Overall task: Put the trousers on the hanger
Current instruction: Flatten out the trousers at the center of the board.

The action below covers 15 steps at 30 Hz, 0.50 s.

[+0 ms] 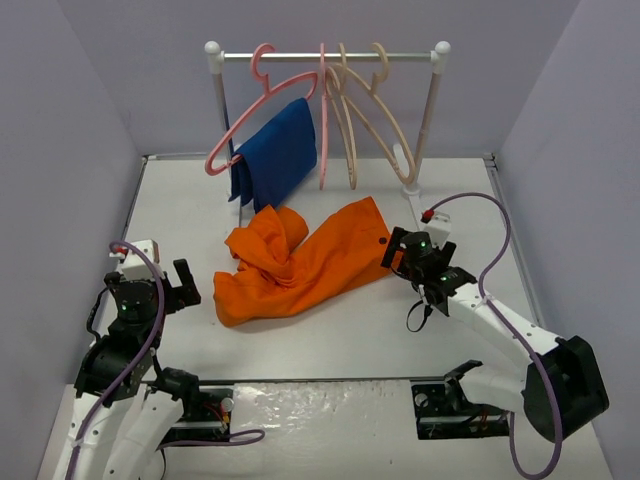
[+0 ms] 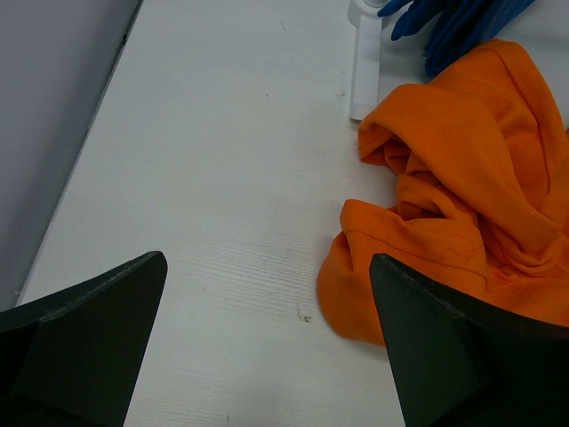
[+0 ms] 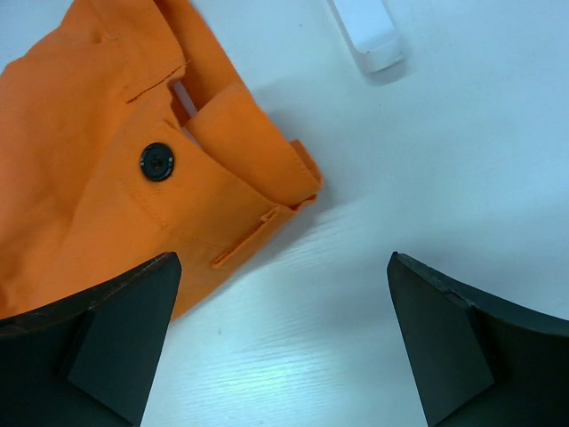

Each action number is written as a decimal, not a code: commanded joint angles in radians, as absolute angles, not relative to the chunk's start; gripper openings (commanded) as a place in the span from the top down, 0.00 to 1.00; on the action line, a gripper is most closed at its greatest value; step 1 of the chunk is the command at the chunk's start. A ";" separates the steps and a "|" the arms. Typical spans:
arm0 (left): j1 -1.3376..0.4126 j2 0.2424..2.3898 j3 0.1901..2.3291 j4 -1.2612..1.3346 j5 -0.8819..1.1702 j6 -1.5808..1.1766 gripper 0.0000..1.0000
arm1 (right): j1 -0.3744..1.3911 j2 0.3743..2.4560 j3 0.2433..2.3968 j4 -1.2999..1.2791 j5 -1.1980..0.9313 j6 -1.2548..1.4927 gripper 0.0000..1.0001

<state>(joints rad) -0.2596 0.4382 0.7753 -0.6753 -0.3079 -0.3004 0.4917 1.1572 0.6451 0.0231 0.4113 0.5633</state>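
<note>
Overhead view: bright orange trousers (image 1: 305,265) lie crumpled on the white table (image 1: 180,215), mid-table, just in front of a clothes rail (image 1: 330,57). The waistband end points toward the R arm; the legs bunch in folds toward the L. The cream hanger (image 1: 396,135) hangs on the rail, R of centre, nothing on it, w/ pink hangers beside it and a dark blue garment (image 1: 275,155) draped over one.

The R gripper (image 3: 280,267) has its jaws spread wide, gripping nothing; the waistband corner w/ its black button (image 3: 156,162) sits just beside one finger. The L gripper (image 2: 267,267) is also spread wide and empty, near the bunched leg end but apart from it.

Handling, as I judge it: the cloth is soft, light, floppy, not fragile. It won't hold shape, will sag and drag, and may slide off smooth plastic. Best hold is prob. the waistband, the firmest edge w/ doubled, stitched fabric, one gripper per side so the legs hang straight. Pinching a loose fold risks lifting one layer only.
</note>
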 commanded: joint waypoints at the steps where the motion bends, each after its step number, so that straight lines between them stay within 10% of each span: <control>1: -0.252 0.468 0.792 -0.617 -0.295 -0.296 0.03 | 0.373 1.107 0.593 0.229 0.190 0.430 0.00; 15: -0.253 0.466 0.791 -0.617 -0.294 -0.291 0.03 | 0.166 1.335 0.565 0.576 -0.330 0.213 0.02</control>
